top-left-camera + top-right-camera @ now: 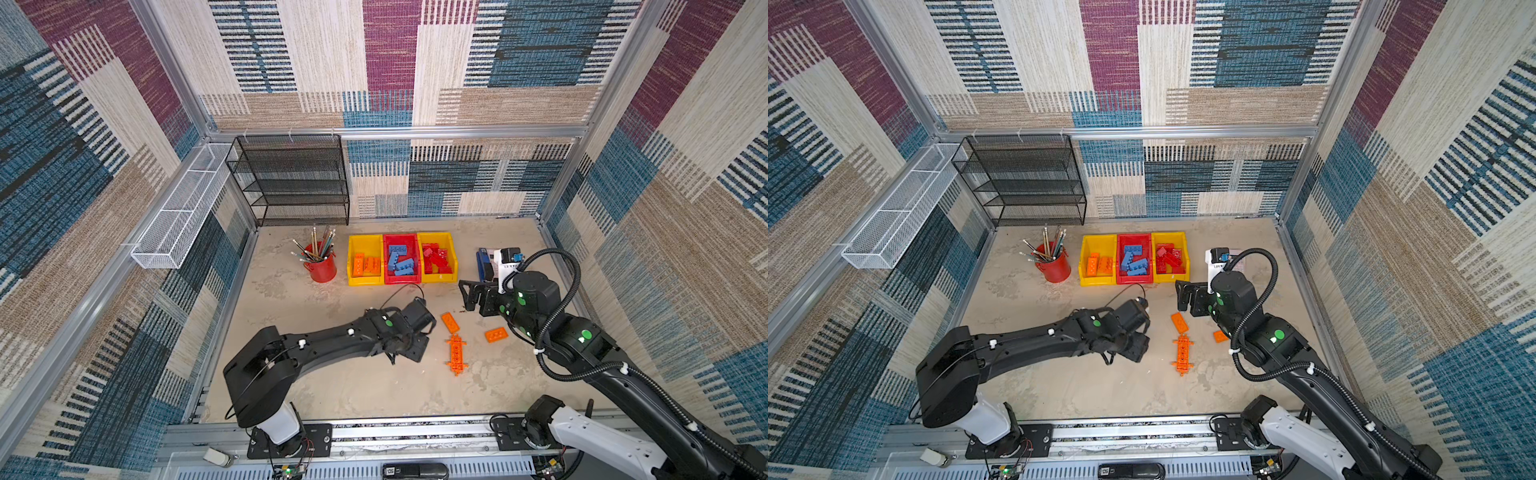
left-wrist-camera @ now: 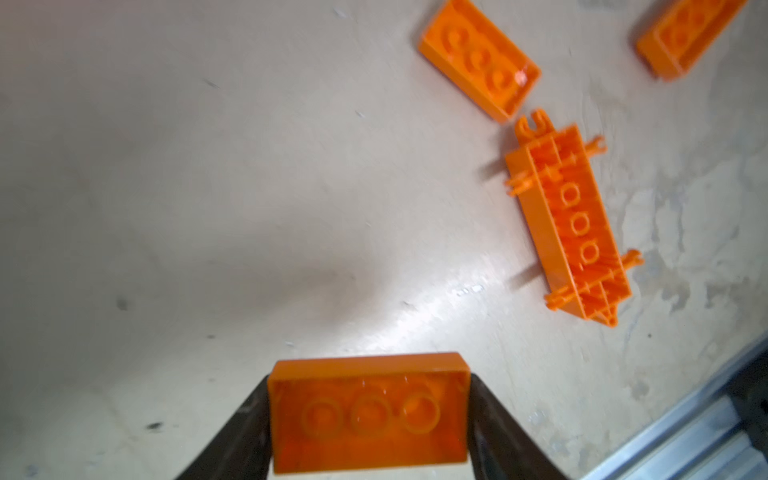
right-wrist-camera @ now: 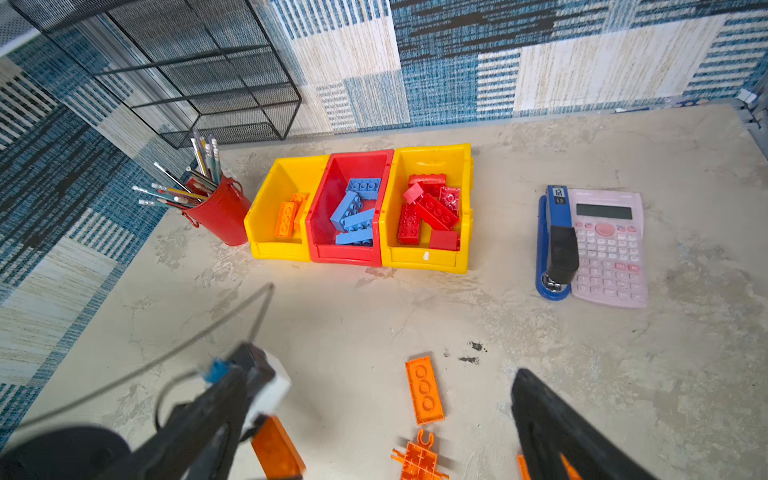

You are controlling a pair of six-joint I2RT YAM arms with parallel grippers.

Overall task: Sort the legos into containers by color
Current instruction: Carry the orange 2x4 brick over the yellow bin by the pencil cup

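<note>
The left pincer (image 2: 369,399), mid-frame in both top views, is half closed on an orange lego brick (image 2: 368,432), gripping its short ends. Just right of it on the worktop (image 1: 332,386) lie a loose orange brick (image 1: 450,322) and a long orange tabbed piece (image 1: 456,354). The right pincer (image 1: 471,296), right of centre, gapes wide and empty. The orange-filled yellow bin (image 1: 364,239) sits in the upper centre.

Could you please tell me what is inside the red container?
Only blue legos, piled loosely in the red container; anything beneath the pile is hidden.
</note>
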